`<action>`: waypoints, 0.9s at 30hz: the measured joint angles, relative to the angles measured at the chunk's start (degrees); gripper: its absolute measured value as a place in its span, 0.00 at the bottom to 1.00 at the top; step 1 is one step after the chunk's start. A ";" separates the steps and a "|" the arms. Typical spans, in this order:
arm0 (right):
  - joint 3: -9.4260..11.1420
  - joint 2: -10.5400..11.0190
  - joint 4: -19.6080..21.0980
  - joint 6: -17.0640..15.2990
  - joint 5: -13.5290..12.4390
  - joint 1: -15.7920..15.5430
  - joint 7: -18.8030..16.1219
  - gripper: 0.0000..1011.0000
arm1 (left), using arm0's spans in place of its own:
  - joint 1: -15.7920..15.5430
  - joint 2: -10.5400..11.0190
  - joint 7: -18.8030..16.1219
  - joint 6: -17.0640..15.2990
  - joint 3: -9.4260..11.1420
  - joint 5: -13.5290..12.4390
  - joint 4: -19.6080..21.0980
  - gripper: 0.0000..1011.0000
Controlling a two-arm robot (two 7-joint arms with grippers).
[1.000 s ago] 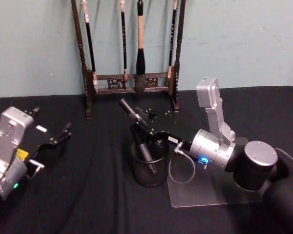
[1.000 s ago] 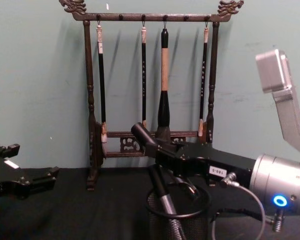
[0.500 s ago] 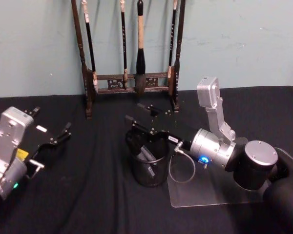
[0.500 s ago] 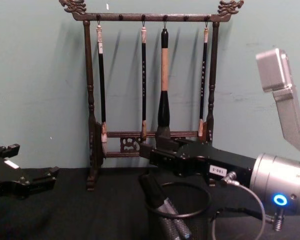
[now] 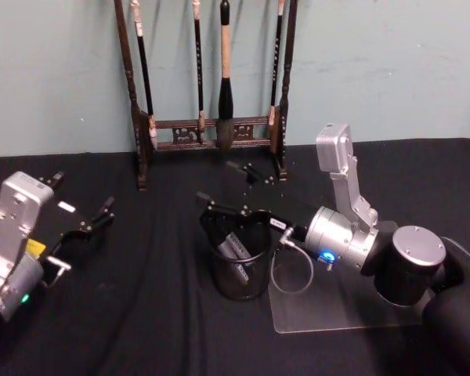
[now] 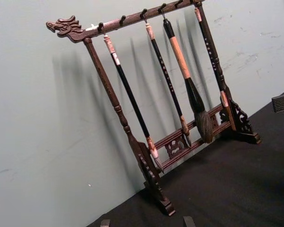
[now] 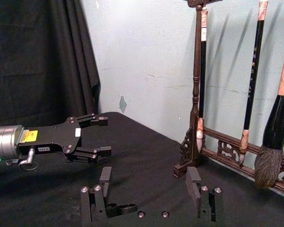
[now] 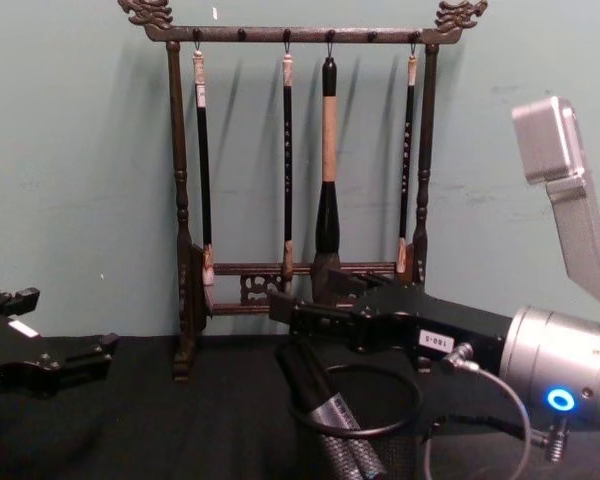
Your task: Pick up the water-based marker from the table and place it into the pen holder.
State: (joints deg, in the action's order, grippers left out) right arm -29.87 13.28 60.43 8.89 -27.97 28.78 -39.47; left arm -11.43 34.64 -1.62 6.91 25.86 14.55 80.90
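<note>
Pen holder (image 5: pixel 239 270): small black wire-mesh cup with a solid round rim, upright on the black table.
Marker (image 5: pixel 235 251): dark with grey barrel, inside the cup, leaning, top near the rim.

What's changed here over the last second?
The right hand opened and let go of the marker, which dropped from a slant between its fingers into the pen holder and now leans inside. The left hand, the holder and the brush rack stayed put.

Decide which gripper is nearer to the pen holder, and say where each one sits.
Right. The right gripper hangs open just above the pen holder, behind its rim. The left gripper is open too, well off to the holder's left over the table.
</note>
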 joint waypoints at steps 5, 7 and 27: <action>0.43 0.28 0.89 -0.05 -0.24 -0.16 0.38 0.99 | 0.00 0.00 0.00 0.00 0.00 0.00 0.00 0.99; 0.95 0.67 2.03 -0.11 -0.41 -0.48 1.17 0.99 | 0.00 0.00 0.00 0.00 0.00 0.00 0.00 0.99; 8.29 6.79 15.15 -2.44 2.28 -8.25 14.76 0.99 | 0.00 0.00 0.00 0.00 0.00 0.00 0.00 0.99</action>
State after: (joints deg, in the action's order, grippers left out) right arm -21.58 20.07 75.58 6.44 -25.70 20.53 -24.71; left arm -11.43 34.65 -1.62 6.91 25.86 14.55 80.90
